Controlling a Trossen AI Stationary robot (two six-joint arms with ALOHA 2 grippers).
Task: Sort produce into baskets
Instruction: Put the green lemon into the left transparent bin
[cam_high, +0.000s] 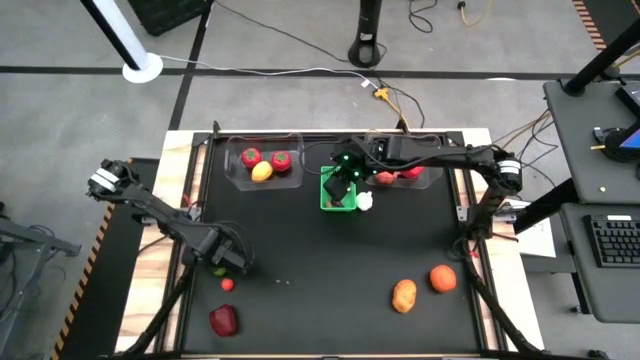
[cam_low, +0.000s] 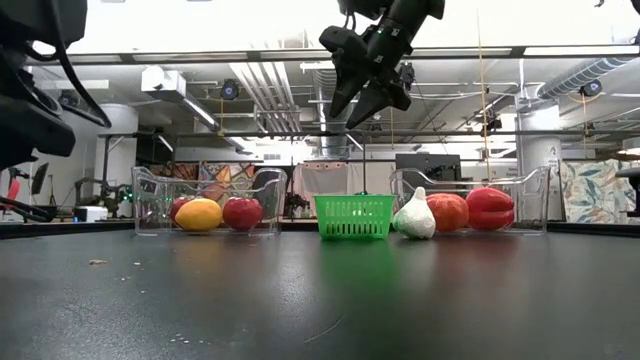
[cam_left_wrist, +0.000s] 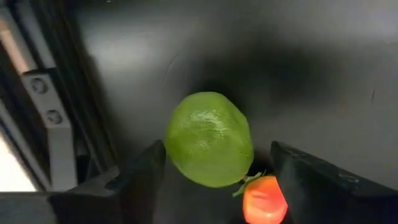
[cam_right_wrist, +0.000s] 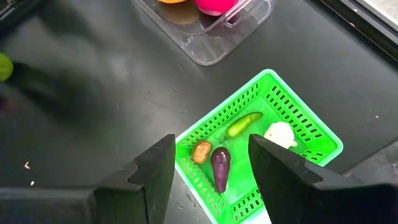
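Note:
A green lime (cam_left_wrist: 209, 138) lies on the black table near its left edge, with a small red fruit (cam_left_wrist: 264, 199) beside it. My left gripper (cam_high: 224, 260) is open and low over the lime, one finger (cam_left_wrist: 140, 180) on each side, apart from it. My right gripper (cam_right_wrist: 211, 168) is open and empty, high above the green basket (cam_right_wrist: 311, 134), as the low view (cam_low: 360, 95) shows. The basket holds a purple eggplant (cam_right_wrist: 220, 167), a green pod (cam_right_wrist: 244, 124), a small brown piece (cam_right_wrist: 201, 151) and a white piece (cam_right_wrist: 279, 133).
The left clear bin (cam_high: 232, 175) holds two red pieces and a yellow one (cam_high: 262, 172). The right clear bin (cam_high: 432, 180) holds red pieces. A white garlic (cam_high: 365, 201) lies beside the green basket. A red fruit (cam_high: 224, 320), an orange-brown piece (cam_high: 404, 295) and an orange one (cam_high: 442, 278) lie near the front.

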